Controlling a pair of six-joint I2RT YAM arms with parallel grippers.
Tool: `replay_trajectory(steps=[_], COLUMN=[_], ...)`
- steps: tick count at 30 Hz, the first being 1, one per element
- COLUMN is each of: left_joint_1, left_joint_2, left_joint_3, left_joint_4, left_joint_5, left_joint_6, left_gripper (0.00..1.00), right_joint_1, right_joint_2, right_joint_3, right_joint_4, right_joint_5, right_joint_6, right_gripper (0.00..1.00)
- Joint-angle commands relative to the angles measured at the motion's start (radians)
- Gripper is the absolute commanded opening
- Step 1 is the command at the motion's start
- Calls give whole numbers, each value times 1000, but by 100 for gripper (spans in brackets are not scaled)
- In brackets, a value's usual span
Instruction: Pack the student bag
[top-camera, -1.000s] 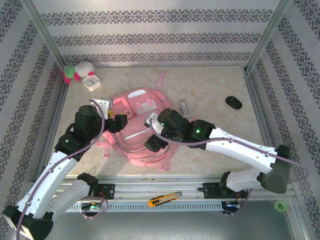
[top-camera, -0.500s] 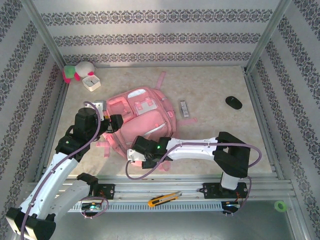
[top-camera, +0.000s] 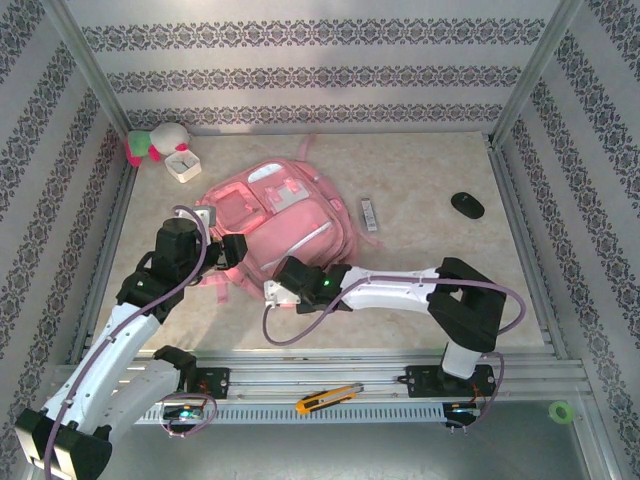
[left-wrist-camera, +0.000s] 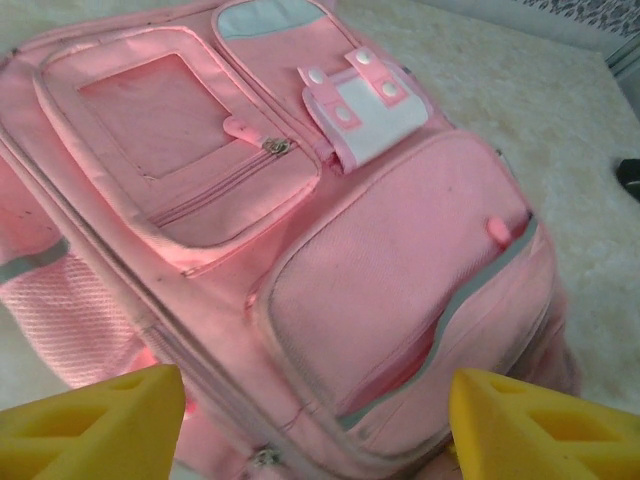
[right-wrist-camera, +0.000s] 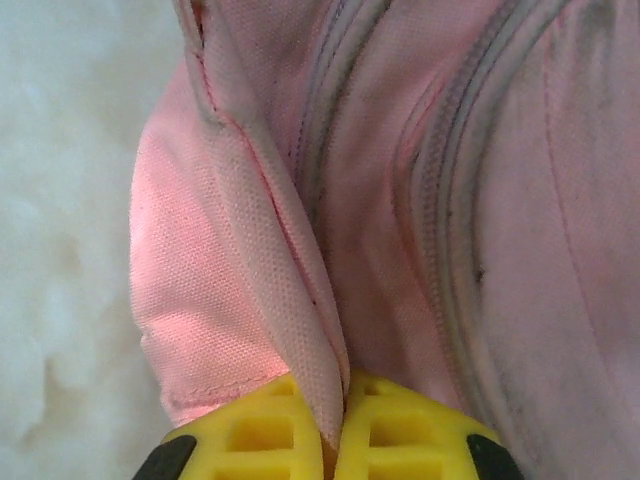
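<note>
Student bag (top-camera: 272, 222) lies flat on the table (top-camera: 420, 165), left of centre, front pockets facing up, top end toward the near right. One strap shows beyond its far edge.

Left fingers (left-wrist-camera: 90, 425): spread wide, nothing between them. They hover just above the bag's near-left part, the front pockets and the white snap patch (left-wrist-camera: 365, 105) lying ahead of them. From the top camera these fingers (top-camera: 230, 250) sit at the bag's left edge.

Right fingers (right-wrist-camera: 285, 430): pressed together on a fold of pink fabric at the bag's (right-wrist-camera: 420, 200) near edge, beside a zip seam. Top camera puts them (top-camera: 290, 272) at that same edge.

Elsewhere on the table:
- plush toy (top-camera: 150, 145) and small white box (top-camera: 184, 163), far-left corner
- small striped item (top-camera: 369, 214), just right of the bag
- black object (top-camera: 467, 205), far right

Yellow utility knife (top-camera: 328, 398) lies on the front rail.
</note>
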Motion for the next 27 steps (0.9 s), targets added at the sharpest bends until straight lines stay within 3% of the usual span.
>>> replay_trajectory(steps=[1, 6, 16, 27], left_joint_1=[18, 20, 30, 39], left_joint_2=[0, 46, 78, 127], left_joint_3=[33, -23, -220, -406], left_joint_4=[0, 13, 290, 660], left_joint_5=[-23, 173, 307, 454], left_joint_6=[104, 2, -240, -321], left_gripper=[69, 64, 66, 65], right_joint_1=[-42, -108, -139, -155], right_joint_2=[-152, -301, -298, -294], right_joint_3=[-1, -22, 15, 34], right_joint_4=[-19, -28, -54, -75], right_joint_5=[13, -161, -169, -172], right_joint_6=[-138, -304, -350, -331], right_gripper=[0, 0, 0, 0])
